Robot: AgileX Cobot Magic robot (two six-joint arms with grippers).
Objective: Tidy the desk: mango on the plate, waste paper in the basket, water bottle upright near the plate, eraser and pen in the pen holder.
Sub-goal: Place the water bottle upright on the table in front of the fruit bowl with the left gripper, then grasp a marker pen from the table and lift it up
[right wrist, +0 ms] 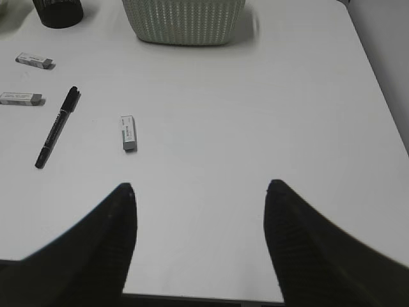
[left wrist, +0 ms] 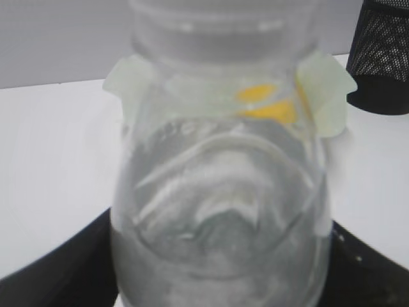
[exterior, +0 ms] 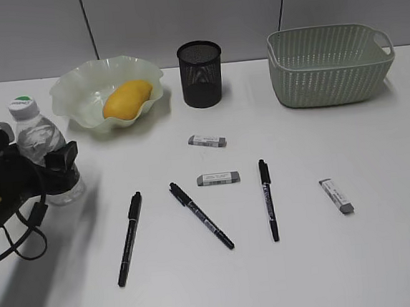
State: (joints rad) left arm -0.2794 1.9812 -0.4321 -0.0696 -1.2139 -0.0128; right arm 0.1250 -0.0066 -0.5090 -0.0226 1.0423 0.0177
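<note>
Exterior view, biggest things first: the basket (exterior: 330, 67) stands at the back right of the table (exterior: 385, 238), and its inside is hidden from here, so I cannot tell whether the waste paper is in it; no paper ball shows anywhere on the table. The plate (exterior: 77, 89) sits at the back left with the mango (exterior: 127, 99) lying in it, so that step looks done. The bottle (exterior: 40, 143) stands upright just in front of the plate's left side, near it as asked. The left gripper (exterior: 52, 170) is around the bottle's lower part; in the left wrist view the bottle (left wrist: 220, 211) fills the space between the dark fingers (left wrist: 64, 268), and I cannot tell whether they press it or stand clear.

The holder (exterior: 200, 73) stands between plate and basket, and nothing shows above its rim. Left to do, I judge: three pens (exterior: 129, 238) (exterior: 201, 215) (exterior: 268, 200) and three erasers (exterior: 207, 141) (exterior: 218, 178) (exterior: 336, 195) lie loose on the table.

In the right wrist view the right gripper (right wrist: 199, 211) hangs over bare table with its jaws spread and nothing between them.
</note>
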